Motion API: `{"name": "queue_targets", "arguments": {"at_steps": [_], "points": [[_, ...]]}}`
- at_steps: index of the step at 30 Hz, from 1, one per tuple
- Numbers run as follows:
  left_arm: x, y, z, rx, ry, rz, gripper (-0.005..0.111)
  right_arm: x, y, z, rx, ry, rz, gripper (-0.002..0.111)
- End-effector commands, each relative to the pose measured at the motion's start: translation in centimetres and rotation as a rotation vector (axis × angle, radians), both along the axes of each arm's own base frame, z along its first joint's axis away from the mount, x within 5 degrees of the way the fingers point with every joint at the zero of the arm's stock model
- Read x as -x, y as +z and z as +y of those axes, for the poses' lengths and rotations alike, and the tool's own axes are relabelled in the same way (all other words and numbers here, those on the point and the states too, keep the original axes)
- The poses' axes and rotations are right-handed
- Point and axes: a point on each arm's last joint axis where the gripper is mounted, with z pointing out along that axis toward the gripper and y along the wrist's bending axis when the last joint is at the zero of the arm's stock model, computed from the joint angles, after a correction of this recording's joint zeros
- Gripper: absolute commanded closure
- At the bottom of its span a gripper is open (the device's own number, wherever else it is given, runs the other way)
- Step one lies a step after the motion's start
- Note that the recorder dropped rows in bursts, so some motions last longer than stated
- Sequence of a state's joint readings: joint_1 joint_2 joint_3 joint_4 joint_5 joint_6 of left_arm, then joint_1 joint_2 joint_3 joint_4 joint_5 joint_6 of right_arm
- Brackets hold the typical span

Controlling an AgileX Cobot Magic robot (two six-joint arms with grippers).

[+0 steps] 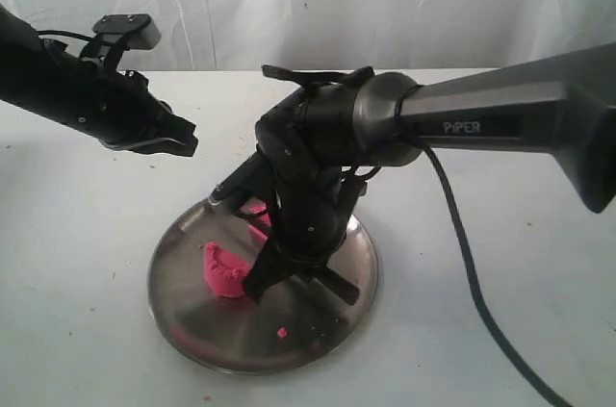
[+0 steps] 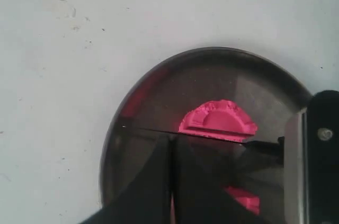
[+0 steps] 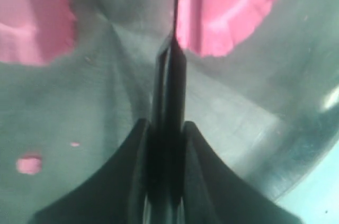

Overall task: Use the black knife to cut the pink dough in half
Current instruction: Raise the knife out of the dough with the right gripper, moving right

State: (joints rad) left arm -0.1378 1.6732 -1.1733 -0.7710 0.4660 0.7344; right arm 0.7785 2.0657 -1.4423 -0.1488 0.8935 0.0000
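My left gripper [image 1: 183, 140], fingers pressed together, hangs above the table [image 1: 77, 263]. Pink dough [image 1: 223, 272]: two ragged-edged half-moons on the steel plate [image 1: 192, 325]. The black knife [image 3: 172, 70] stands between them, pinched by my right gripper [image 3: 165, 126]. Arm lettering [image 1: 461, 126] reads "PiPER".

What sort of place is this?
Probably a robot test bench, not a kitchen: an arm marked PIPER reaches over a white table with a white cloth backdrop, and pink dough lies on a steel plate.
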Motion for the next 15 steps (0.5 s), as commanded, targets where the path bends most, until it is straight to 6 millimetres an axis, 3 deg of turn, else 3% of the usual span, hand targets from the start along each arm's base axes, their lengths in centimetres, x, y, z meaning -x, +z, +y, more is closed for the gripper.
{"name": "queue_targets", "arguments": {"at_steps": [1,8,15], "points": [[0.5,0.3,-0.2,0.024,-0.007,0.013,0.107,0.2,2.7,0.0,-0.086,-0.018,-0.033,0.102],[1.7,3.7,0.0,0.041,0.006,-0.093,0.107,0.4,4.3,-1.1,-0.079,-0.042,-0.029,0.102],[3.4,6.5,0.2,0.052,-0.007,-0.170,0.107,0.8,5.3,-3.0,-0.172,-0.177,-0.076,0.102]]}}
